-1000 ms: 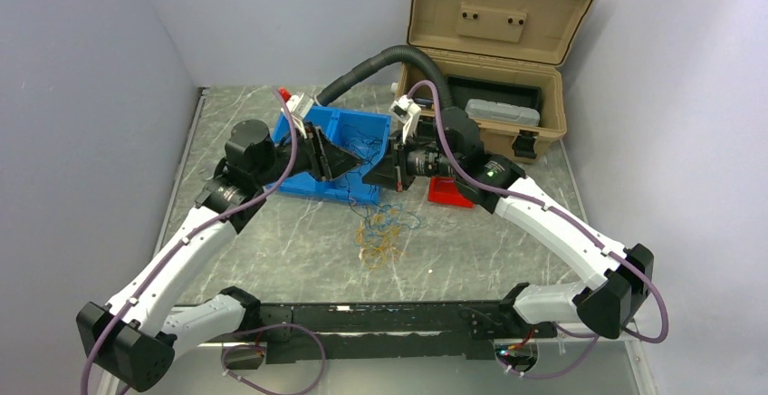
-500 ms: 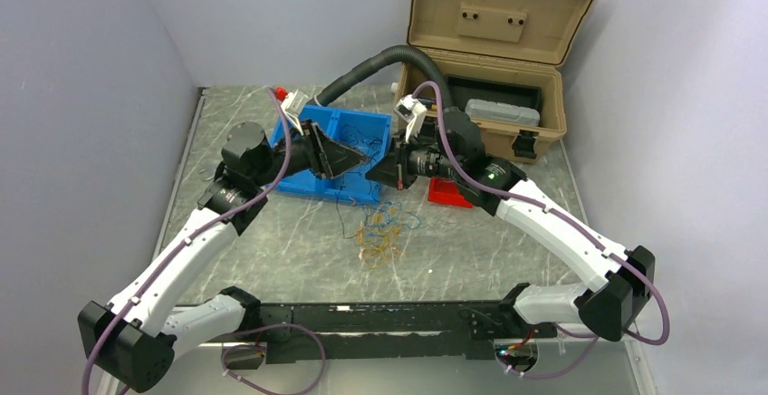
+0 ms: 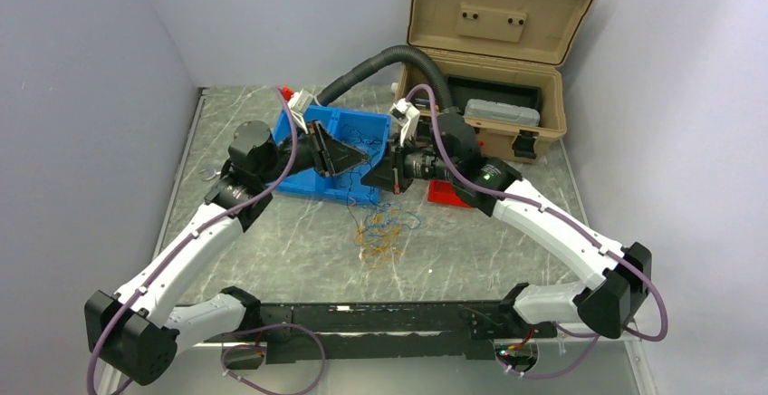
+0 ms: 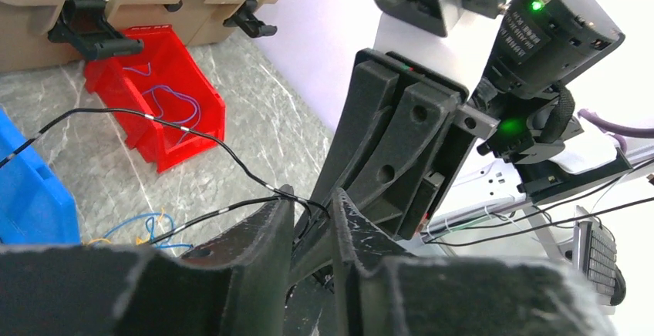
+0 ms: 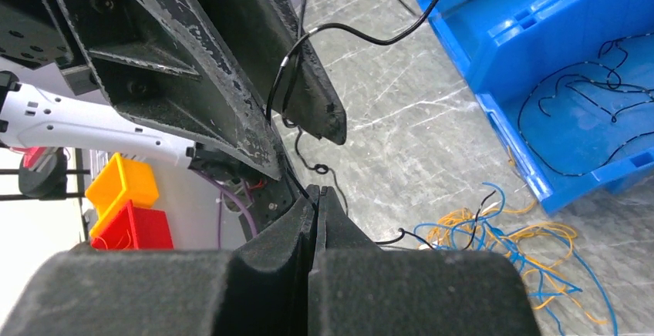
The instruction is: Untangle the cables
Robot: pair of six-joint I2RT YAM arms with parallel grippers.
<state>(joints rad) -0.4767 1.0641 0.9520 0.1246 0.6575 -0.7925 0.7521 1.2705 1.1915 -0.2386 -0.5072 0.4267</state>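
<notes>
The left claw (image 3: 367, 155) hangs over the near edge of the blue bin (image 3: 355, 121). Its fingers stand a little apart, and a black cable (image 4: 193, 130) runs through the gap between them. Since a second ago this arm has shifted only slightly, and its tip now sits closer to the other claw.

At 6 o'clock from both claws, the loose cables (image 3: 380, 232) lie in a small orange and blue heap on the table (image 3: 272, 241). The heap looks much as it did before.

The right claw (image 3: 365, 178) meets the left one nearly tip to tip. It is clenched, and the black cable is pinched at its very tip.

From above, that black strand is barely visible. The left wrist view shows it stretching off toward 9 o'clock. It also shows a red bin (image 4: 185, 147) with thin blue strands inside. The right wrist view shows more black strands lying in the blue bin at 2 o'clock.
</notes>
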